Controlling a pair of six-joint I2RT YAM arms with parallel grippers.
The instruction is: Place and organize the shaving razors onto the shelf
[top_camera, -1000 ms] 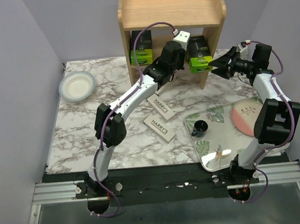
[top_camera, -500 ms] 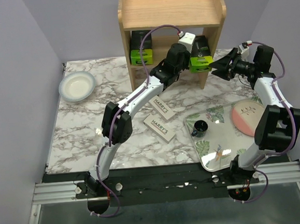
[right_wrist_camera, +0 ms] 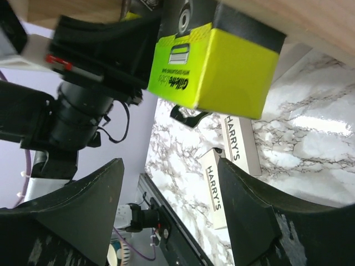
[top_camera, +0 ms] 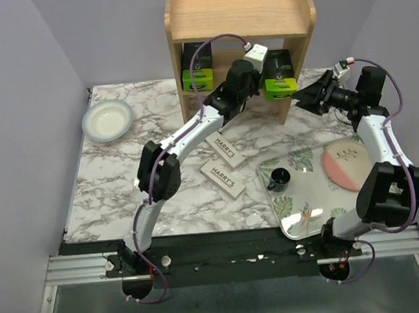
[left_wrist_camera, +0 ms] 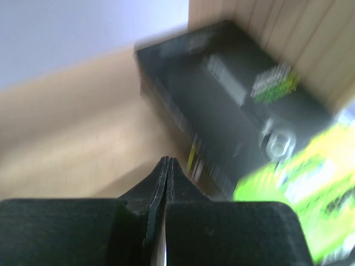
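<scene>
The wooden shelf [top_camera: 238, 13] stands at the back. Two black packs with lime-green ends lie on its lower tier, one at the left [top_camera: 197, 74] and one at the right [top_camera: 278, 75]. My left gripper [left_wrist_camera: 167, 162] is shut and empty inside that tier, just left of the right pack [left_wrist_camera: 233, 105]. My right gripper [top_camera: 305, 94] is open and empty, a little right of the shelf's side panel, facing that pack's green end [right_wrist_camera: 213, 69]. Two HARRY'S boxes [top_camera: 226, 149] [top_camera: 222, 179] lie on the marble table. A third is not in view.
A white bowl [top_camera: 107, 119] sits at the far left. A leaf-patterned tray [top_camera: 287, 223] at the right front holds a black cup [top_camera: 278, 178] and a pink plate [top_camera: 346, 164]. Purple walls close in both sides.
My left wrist swung right toward the right pack, then drew back a little. The pack's green end sits slightly deeper in the shelf. My right arm shifted slightly.
</scene>
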